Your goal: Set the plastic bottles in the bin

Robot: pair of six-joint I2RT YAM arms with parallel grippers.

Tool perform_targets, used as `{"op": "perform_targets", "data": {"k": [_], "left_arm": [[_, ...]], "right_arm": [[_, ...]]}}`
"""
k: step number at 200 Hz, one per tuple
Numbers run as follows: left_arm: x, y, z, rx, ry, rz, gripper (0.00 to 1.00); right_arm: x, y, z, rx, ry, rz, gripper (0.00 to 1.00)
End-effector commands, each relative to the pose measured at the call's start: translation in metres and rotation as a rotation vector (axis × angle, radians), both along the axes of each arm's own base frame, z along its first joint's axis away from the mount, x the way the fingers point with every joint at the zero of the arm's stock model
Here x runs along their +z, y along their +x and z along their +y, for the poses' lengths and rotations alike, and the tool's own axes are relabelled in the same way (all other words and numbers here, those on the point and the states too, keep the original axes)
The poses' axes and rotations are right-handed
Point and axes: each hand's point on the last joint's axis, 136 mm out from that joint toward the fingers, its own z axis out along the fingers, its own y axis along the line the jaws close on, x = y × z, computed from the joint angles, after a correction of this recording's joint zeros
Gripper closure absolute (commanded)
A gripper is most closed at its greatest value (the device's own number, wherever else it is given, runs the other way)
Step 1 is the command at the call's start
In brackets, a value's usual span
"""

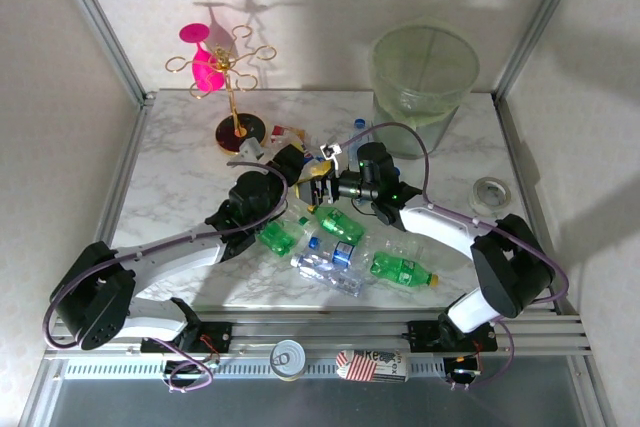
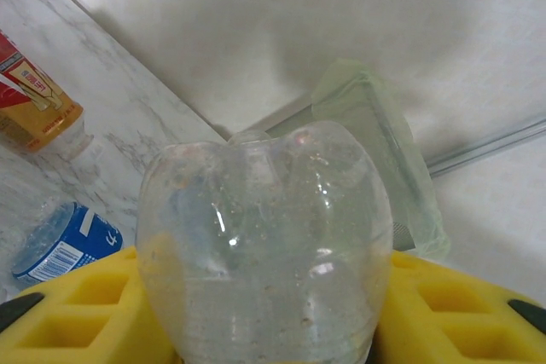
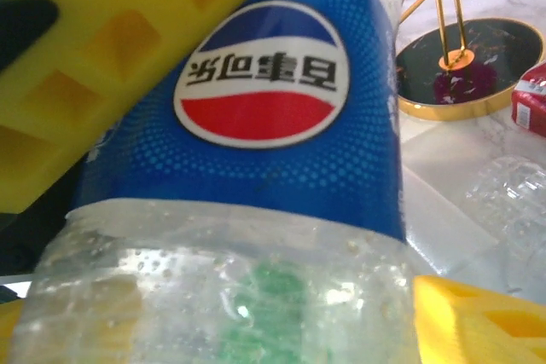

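Clamping a clear bottle [image 2: 264, 228] near its base, the left claw [image 2: 264, 334] was half closed. The right claw [image 3: 299, 193] straddled a Pepsi bottle [image 3: 256, 117], one pad [image 3: 111, 66] on the label; whether it gripped, I couldn't tell. It needed to squeeze squarely before lifting, then clear the bin [image 1: 425, 97] rim at far right.

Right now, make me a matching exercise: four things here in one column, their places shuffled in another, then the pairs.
Things: 1 bin; 2 gold stand; 3 clear bottle; 4 tin can.
Places: A near rail, between the arm bases; B table's far left; C table's far right; D between the left gripper's fingers.
Pairs: 1-C, 2-B, 3-D, 4-A.
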Motion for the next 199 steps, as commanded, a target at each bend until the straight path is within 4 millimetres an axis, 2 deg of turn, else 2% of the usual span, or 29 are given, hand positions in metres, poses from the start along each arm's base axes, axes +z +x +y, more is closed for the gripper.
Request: {"op": "perform_targets", "data": {"k": [1, 16, 31, 50, 67, 89, 117, 129, 143, 162, 182, 199], "left_arm": [[0.019, -0.005, -0.003, -0.021, -0.045, -0.035, 0.51], [0.018, -0.005, -0.003, -0.022, -0.041, -0.033, 0.5], [0.017, -0.006, -0.003, -0.023, -0.037, -0.03, 0.46], [0.019, -0.007, 0.0, -0.011, -0.04, -0.033, 0.26], [0.026, -0.008, 0.011, 0.028, -0.04, -0.043, 0.01], [0.042, -0.01, 0.036, 0.104, -0.032, -0.076, 0.0], [0.061, -0.015, 0.082, 0.231, -0.003, -0.117, 0.0], [0.062, -0.018, 0.101, 0.277, 0.01, -0.123, 0.0], [0.058, -0.021, 0.119, 0.317, 0.017, -0.121, 0.0], [0.044, -0.024, 0.131, 0.334, 0.025, -0.1, 0.0], [0.023, -0.025, 0.133, 0.321, 0.045, -0.061, 0.0], [0.005, -0.023, 0.127, 0.286, 0.074, -0.019, 0.0]], "right_arm": [[0.01, 0.008, 0.003, -0.028, 0.005, -0.042, 0.32], [0.01, 0.007, 0.003, -0.027, 0.005, -0.041, 0.42], [0.012, 0.006, 0.002, -0.029, 0.01, -0.044, 0.47], [0.016, 0.006, 0.0, -0.031, 0.009, -0.057, 0.52], [0.02, 0.008, -0.002, -0.05, 0.001, -0.072, 0.54], [0.022, 0.012, -0.006, -0.08, -0.031, -0.089, 0.56], [0.027, 0.022, -0.015, -0.129, -0.071, -0.107, 0.57], [0.034, 0.03, -0.023, -0.16, -0.089, -0.121, 0.57], [0.047, 0.041, -0.036, -0.204, -0.111, -0.151, 0.57], [0.075, 0.064, -0.062, -0.306, -0.152, -0.21, 0.58], [0.116, 0.091, -0.097, -0.433, -0.158, -0.269, 0.58], [0.15, 0.118, -0.136, -0.579, -0.154, -0.314, 0.58]]}}
